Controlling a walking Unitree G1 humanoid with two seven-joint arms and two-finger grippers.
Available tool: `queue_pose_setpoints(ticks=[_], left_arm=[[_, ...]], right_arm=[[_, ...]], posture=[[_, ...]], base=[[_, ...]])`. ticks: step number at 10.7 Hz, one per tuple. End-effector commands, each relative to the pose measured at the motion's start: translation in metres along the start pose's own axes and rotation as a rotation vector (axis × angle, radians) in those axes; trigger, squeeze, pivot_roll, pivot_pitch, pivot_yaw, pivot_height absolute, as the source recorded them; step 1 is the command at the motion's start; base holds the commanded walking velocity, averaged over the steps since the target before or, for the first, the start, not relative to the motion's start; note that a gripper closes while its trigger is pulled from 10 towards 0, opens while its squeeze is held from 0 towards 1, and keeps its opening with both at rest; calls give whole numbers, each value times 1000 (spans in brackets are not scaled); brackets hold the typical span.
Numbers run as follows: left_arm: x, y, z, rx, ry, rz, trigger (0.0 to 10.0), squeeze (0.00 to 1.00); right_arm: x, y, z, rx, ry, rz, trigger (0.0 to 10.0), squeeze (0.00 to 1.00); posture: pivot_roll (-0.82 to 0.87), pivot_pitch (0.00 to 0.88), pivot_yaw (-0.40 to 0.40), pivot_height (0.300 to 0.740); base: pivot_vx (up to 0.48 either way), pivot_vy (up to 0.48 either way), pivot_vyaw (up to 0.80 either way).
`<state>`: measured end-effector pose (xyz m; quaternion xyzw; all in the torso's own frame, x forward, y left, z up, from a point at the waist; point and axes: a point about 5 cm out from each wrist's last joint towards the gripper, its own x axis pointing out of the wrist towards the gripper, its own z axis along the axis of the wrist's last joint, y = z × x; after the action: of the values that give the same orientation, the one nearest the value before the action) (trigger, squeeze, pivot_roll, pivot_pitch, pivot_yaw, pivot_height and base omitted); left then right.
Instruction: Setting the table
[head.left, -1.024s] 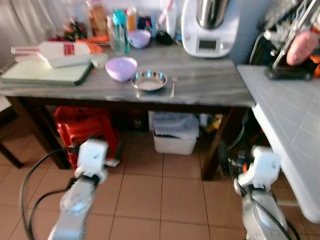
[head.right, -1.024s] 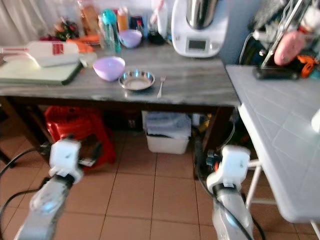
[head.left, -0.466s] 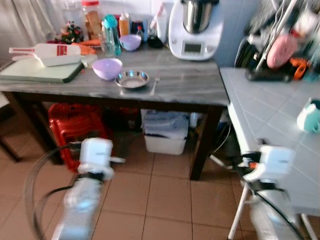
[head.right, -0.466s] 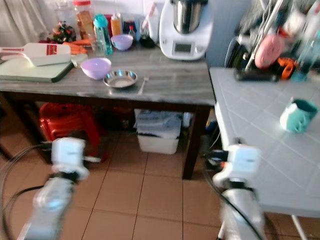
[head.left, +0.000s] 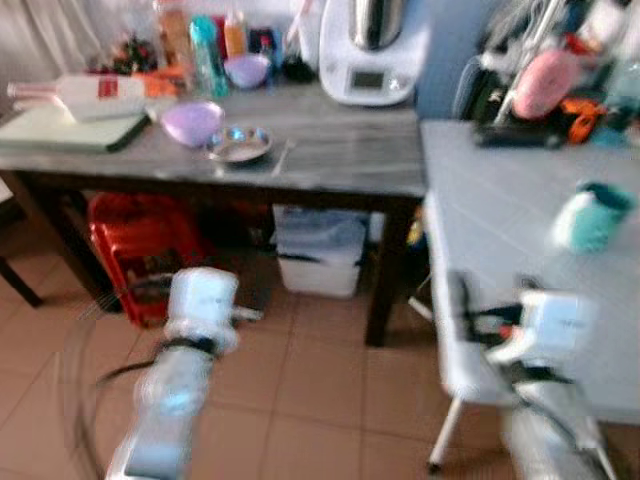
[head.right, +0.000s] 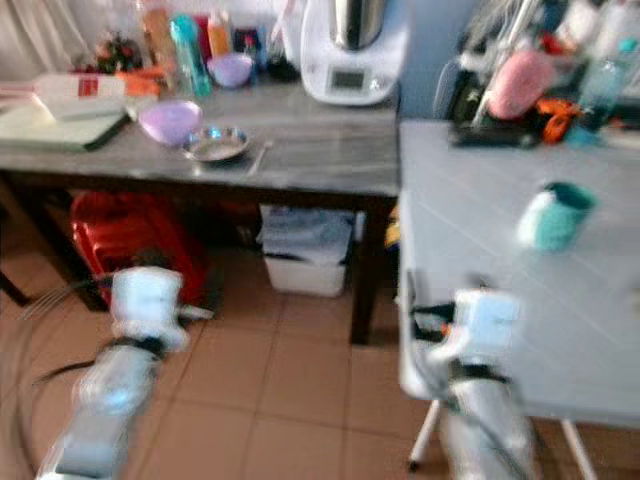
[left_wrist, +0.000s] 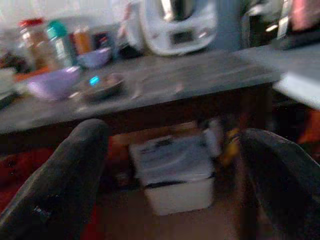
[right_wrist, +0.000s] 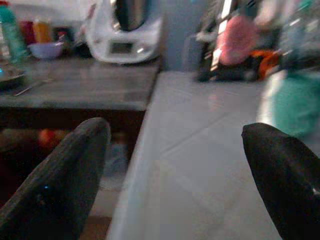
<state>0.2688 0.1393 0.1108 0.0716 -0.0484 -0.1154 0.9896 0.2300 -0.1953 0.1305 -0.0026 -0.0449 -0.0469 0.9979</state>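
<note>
Terracotta tile floor (head.left: 320, 400) open ahead. Grey wood-top table (head.left: 340, 160) holds lilac bowl (head.left: 192, 121), steel dish (head.left: 239, 144), fork (head.left: 281, 154); contents blurred. White tiled counter (head.right: 480, 240) edge near right gripper (right_wrist: 175, 165), teal cup (head.right: 553, 213) on it. Left gripper (left_wrist: 175, 175) low; both spread, empty.
</note>
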Motion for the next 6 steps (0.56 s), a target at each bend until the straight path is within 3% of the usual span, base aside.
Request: queue_pose_setpoints(ticks=[1,6], left_arm=[[0,9,0,20,8,15,10000,0],[6,8,1,18,-7,4,10000,0]], right_arm=[[2,7,2,18,-11,11,10000,0],[16,8,5,7,-25,5,10000,0]], posture=[[-23,18,21,740],[-17,14,19,740]], base=[[0,-300,0],[0,-306,0]])
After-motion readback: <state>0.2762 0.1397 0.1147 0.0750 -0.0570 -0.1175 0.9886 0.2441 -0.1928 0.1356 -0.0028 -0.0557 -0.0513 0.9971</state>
